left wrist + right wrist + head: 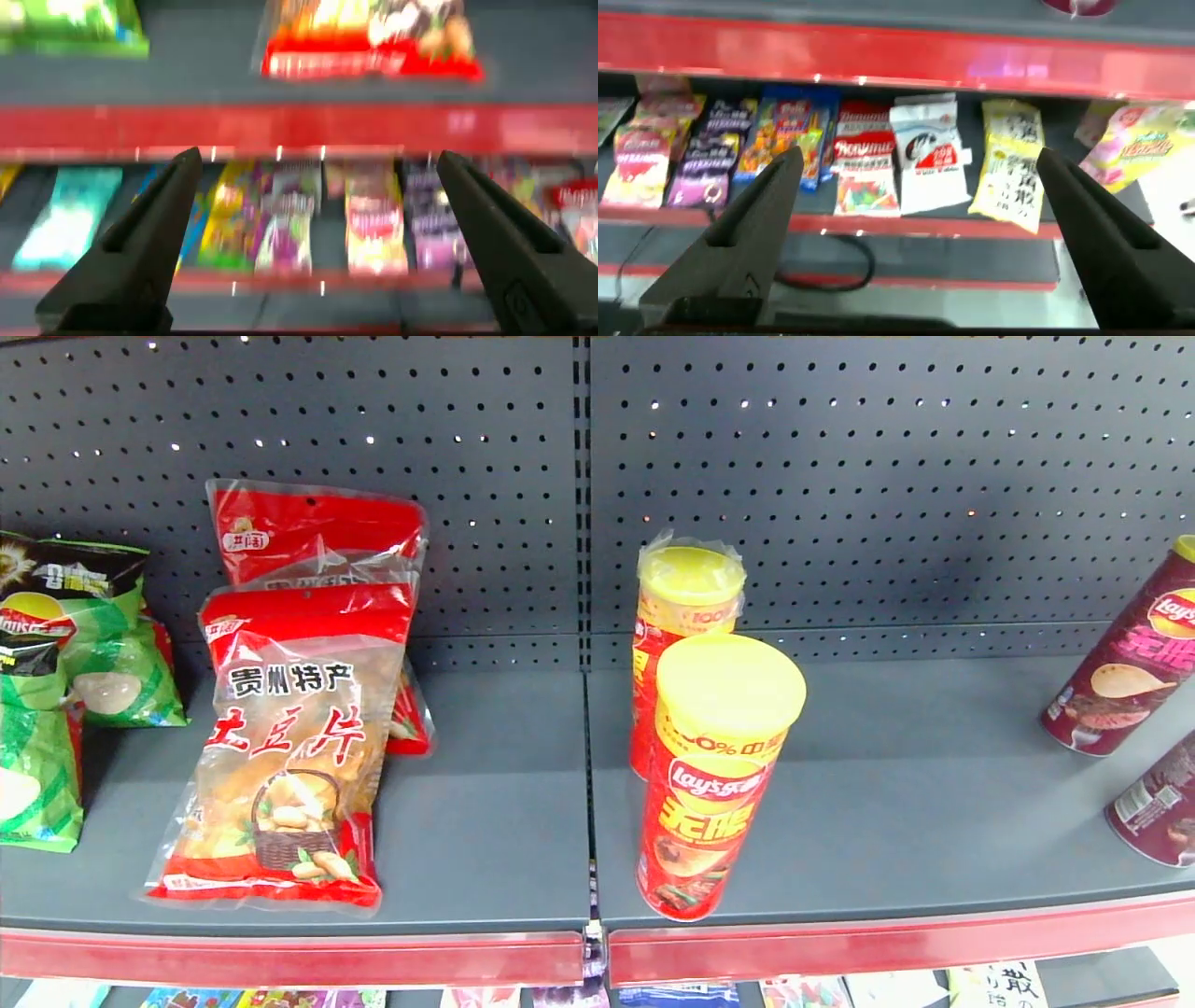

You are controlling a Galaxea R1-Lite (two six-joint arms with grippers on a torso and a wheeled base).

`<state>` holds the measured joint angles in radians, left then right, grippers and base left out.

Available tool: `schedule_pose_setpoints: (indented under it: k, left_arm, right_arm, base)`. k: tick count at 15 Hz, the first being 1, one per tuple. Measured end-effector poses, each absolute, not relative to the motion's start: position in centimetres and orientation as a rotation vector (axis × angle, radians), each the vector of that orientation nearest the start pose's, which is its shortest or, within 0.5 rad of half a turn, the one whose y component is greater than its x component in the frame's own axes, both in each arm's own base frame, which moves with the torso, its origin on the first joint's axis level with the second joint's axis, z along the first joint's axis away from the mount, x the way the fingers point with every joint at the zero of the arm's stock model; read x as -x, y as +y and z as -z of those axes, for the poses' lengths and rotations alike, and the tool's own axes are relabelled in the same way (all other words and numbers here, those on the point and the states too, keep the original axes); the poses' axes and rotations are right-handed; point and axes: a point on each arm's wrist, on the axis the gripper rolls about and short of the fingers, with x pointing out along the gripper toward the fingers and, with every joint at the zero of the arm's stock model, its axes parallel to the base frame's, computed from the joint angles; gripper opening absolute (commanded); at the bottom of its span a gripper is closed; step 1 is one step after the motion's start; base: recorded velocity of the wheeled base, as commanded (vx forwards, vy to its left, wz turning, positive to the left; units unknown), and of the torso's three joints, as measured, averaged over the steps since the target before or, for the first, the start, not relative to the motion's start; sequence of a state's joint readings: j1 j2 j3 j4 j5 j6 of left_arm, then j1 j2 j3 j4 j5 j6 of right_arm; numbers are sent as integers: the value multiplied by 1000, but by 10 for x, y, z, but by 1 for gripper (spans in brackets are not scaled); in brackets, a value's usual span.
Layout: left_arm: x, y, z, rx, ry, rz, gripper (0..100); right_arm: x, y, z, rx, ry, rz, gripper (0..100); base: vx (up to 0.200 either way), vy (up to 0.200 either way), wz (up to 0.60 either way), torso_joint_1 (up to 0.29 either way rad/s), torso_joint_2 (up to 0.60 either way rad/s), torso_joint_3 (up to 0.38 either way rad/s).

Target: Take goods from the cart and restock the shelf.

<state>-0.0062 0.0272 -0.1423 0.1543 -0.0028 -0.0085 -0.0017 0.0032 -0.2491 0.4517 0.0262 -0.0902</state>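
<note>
On the grey shelf stand two red chip cans with yellow lids, one in front and one behind it. Two red bags of potato slices lean at the left, the nearer one in front of the other. My left gripper is open and holds nothing, below the shelf's red front lip, facing a lower shelf of small snack packets. My right gripper is also open with nothing in it, facing a lower row of packets.
Green chip bags sit at the shelf's far left and two dark red cans lie tilted at the far right. The perforated back panel closes the shelf behind. Free shelf floor lies between the cans and the right-hand goods.
</note>
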Motion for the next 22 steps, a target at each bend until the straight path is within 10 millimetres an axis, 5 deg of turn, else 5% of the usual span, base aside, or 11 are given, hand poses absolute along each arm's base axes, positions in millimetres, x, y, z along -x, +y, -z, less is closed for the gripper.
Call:
schedule_pose_setpoints:
  k: [5,7,18,22]
  left_arm:
    - [28,2,-85,9,25,-63,100]
    - [28,2,-84,13,26,-65,100]
    - [28,1,-84,7,24,-52,100]
    - [28,2,-84,9,23,-68,100]
  right_arm:
    - [27,2,-93,80,-95,-68,100]
    - [24,1,-78,6,-9,-27,100]
    - [23,0,-75,0,3,-17,100]
    - [23,0,-75,0,3,-17,100]
  base:
    - [0,0,0,0,0,0]
    - [0,0,0,0,0,0]
    - [-109,0,0,3,1,-1]
    - [0,-200,0,4,1,2]
